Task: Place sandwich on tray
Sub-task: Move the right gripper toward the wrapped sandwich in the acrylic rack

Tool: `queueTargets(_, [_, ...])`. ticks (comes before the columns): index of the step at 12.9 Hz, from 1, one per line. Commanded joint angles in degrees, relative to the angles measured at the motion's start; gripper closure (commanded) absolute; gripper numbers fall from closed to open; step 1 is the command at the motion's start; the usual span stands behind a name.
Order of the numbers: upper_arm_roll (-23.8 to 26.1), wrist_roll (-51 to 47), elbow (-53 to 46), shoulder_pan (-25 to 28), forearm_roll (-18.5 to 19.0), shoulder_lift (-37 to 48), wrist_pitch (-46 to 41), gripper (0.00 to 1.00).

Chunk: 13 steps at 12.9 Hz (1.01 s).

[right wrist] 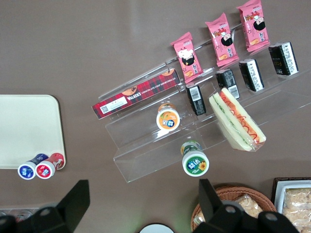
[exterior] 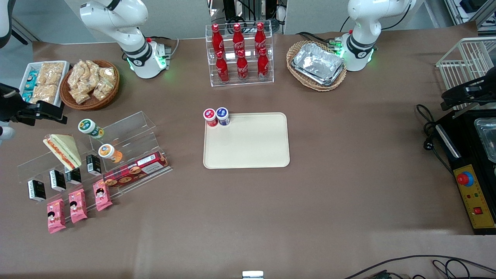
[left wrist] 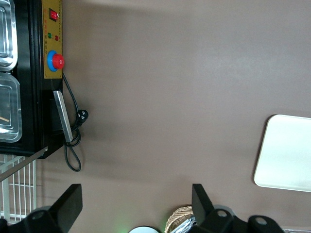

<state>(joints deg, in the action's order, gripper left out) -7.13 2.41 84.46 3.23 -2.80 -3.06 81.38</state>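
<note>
The sandwich (exterior: 64, 150) (right wrist: 238, 119), a clear-wrapped triangular wedge of white bread with a red-orange filling stripe, lies on the clear acrylic stepped stand (exterior: 128, 133) toward the working arm's end of the table. The cream-beige tray (exterior: 248, 145) (right wrist: 29, 128) (left wrist: 286, 155) lies flat at the table's middle. My right gripper (exterior: 46, 112) (right wrist: 143, 199) hangs open and holds nothing. It is high above the table, a little farther from the front camera than the sandwich and apart from it.
Two small cups, red-lidded (exterior: 210, 116) and blue-lidded (exterior: 222, 115), stand at a tray corner. The stand also holds two jars (exterior: 90, 128), black cartons (exterior: 58, 180), pink packets (exterior: 77, 205) and a cookie box (exterior: 135, 169). A snack basket (exterior: 91, 83), cola rack (exterior: 240, 54) and foil-tray basket (exterior: 317, 66) stand farther back.
</note>
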Motion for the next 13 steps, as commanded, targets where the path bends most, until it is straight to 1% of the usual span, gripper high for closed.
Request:
queueTargets(1, [0.3, -0.4, -0.8, -0.3, -0.3, -0.1, 0.1, 0.00])
queueTargets(5, [0.3, -0.4, -0.8, -0.4, -0.2, -0.1, 0.2, 0.00])
queueTargets(6, [0.3, -0.4, -0.3, -0.4, 0.2, -0.1, 0.2, 0.00])
queueTargets(8, [0.3, 0.4, 0.7, -0.3, 2.2, 0.3, -0.1, 0.00])
queueTargets(9, [0.3, 0.7, 0.8, -0.5, 2.3, 0.4, -0.2, 0.00])
queueTargets(13, [-1.7, 11.4, 1.2, -2.8, 2.3, 0.3, 0.1, 0.00])
